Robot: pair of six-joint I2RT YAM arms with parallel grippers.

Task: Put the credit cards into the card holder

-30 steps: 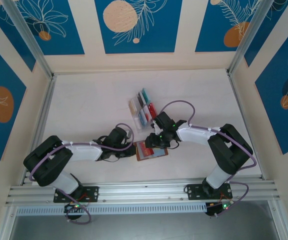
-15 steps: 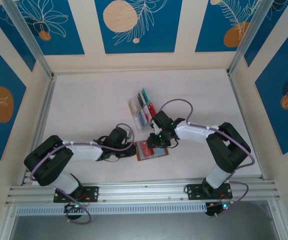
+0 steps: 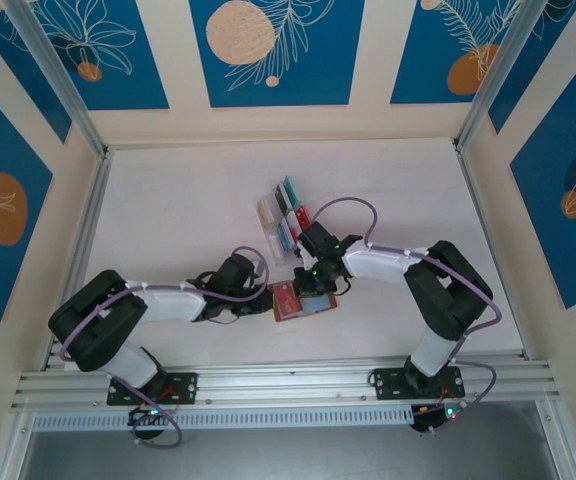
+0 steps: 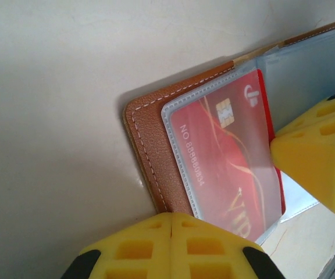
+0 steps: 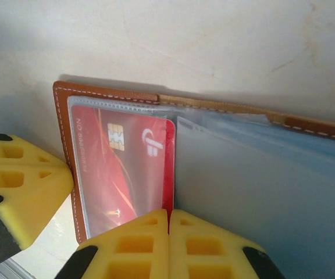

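The card holder (image 3: 293, 312) is laid open on the table (image 3: 188, 200), near the front rail, at about 6 o'clock from the clear rack (image 3: 284, 218), in which the other cards (image 3: 290, 200) are stood on edge. A red card (image 3: 285, 296) is seated face up, chip showing, in the clear pocket (image 4: 185, 128) on the holder's left half, framed by brown stitched leather.

The left gripper (image 3: 268, 297) is positioned at the holder's 9 o'clock side. In the left wrist view its yellow fingers (image 4: 132, 250) are seen pressed together, seam closed, at the holder's near edge, at 6 o'clock of the red card (image 4: 231, 174).

The right gripper (image 3: 311, 292) is positioned over the holder's middle, its arm reaching in from 3 o'clock. In the right wrist view its fingers (image 5: 208, 250) are likewise shut tight against each other, at the lower edge of the red card (image 5: 121, 168), where the two clear pockets meet. Whether a thin plastic leaf is pinched in that seam cannot be told. In the same view, the left gripper's fingertip (image 5: 28, 192) is seen against the outer leather edge of the card holder (image 5: 60, 116), at 9 o'clock.
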